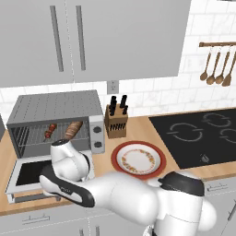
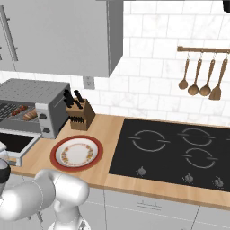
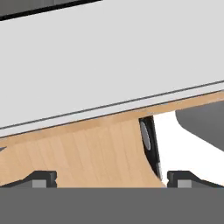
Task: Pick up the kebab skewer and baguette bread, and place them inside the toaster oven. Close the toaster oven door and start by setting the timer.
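The toaster oven (image 1: 55, 108) stands at the left of the counter, and the toaster oven door (image 1: 27, 173) is folded down flat in front of it. On the wire rack inside lie the kebab skewer (image 1: 50, 131) and, to its right, the baguette bread (image 1: 73, 129). Both also appear in the right base view, skewer (image 2: 18, 110) and baguette (image 2: 31, 115). My arm bends low at the door's front edge. In the hand view my gripper (image 3: 111, 180) is open with nothing between its tips, close to a light grey panel (image 3: 109, 57) over the wooden counter (image 3: 87, 157).
An empty red-rimmed plate (image 1: 137, 159) sits right of the oven, with a knife block (image 1: 116, 120) behind it. A black cooktop (image 1: 198, 133) fills the right of the counter. Wooden utensils (image 1: 216, 69) hang on the wall. The oven's two knobs (image 1: 97, 130) face forward.
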{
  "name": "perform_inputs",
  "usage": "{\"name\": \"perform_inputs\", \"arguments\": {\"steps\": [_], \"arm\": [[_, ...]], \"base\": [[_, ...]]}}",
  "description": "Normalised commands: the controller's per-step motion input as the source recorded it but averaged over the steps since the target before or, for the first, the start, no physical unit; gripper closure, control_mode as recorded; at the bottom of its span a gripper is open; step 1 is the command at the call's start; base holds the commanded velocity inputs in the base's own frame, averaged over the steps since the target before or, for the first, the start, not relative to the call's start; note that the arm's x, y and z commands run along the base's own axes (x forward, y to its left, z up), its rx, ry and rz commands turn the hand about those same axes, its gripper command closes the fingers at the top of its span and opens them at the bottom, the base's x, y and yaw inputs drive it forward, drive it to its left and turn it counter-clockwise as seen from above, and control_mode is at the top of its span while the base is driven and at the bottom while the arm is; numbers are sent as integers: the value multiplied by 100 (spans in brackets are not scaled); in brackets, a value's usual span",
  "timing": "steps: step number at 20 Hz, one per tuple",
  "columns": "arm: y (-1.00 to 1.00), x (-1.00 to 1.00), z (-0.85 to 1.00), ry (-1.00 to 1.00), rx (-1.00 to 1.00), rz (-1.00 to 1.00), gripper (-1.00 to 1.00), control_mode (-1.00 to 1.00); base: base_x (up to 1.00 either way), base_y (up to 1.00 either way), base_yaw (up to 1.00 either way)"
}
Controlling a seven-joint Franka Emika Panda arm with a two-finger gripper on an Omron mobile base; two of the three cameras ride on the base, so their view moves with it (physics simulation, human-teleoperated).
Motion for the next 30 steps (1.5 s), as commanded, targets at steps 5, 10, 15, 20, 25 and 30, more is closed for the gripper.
{"name": "perform_inputs", "arguments": {"steps": [5, 10, 15, 20, 25, 30], "arm": [[0, 8, -32, 0, 0, 13, -100, -100], [0, 47, -19, -2, 0, 4, -100, -100], [0, 40, -16, -3, 0, 2, -100, -100], [0, 31, -17, -4, 0, 1, -100, -100], [0, 43, -6, -5, 1, 1, -100, -100], [0, 32, -15, -2, 1, 1, -100, -100]], "base": [[0, 0, 0], [0, 0, 0], [0, 0, 0], [0, 0, 0], [0, 0, 0], [0, 0, 0]]}}
